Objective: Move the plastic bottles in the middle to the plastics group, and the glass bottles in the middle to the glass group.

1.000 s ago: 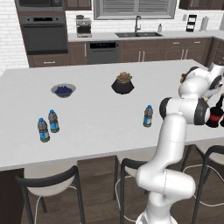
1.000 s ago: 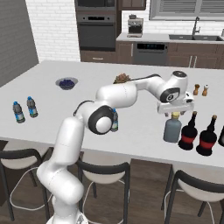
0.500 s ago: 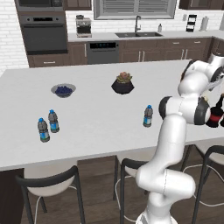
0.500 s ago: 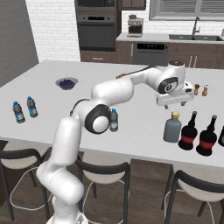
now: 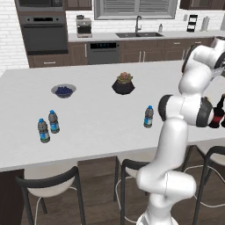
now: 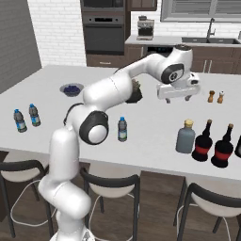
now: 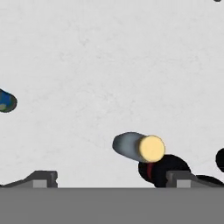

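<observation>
The gripper (image 6: 176,99) hangs above the desk (image 6: 150,127), jaws spread wide apart and holding nothing. Below and in front of it, the grey-blue flask (image 6: 185,137) with its tan cap stands upright at the near right of the desk, just beside the first of 2 dark red-labelled bottles (image 6: 203,141), the second (image 6: 223,147) right next to that. In the hand view the flask (image 7: 131,147) sits low between the fingertips (image 7: 43,179), tan cap facing up. 1 small water bottle (image 6: 122,129) stands alone mid-desk, close by the arm's elbow. The 2 blue-capped water bottles (image 5: 48,125) stand side by side at the far left edge. Around them: a bowl of dark berries (image 5: 63,91), a dark potted plant (image 5: 123,84), and 2 tiny shakers (image 6: 216,96) behind the gripper. Stools (image 6: 110,188) line the near side.
</observation>
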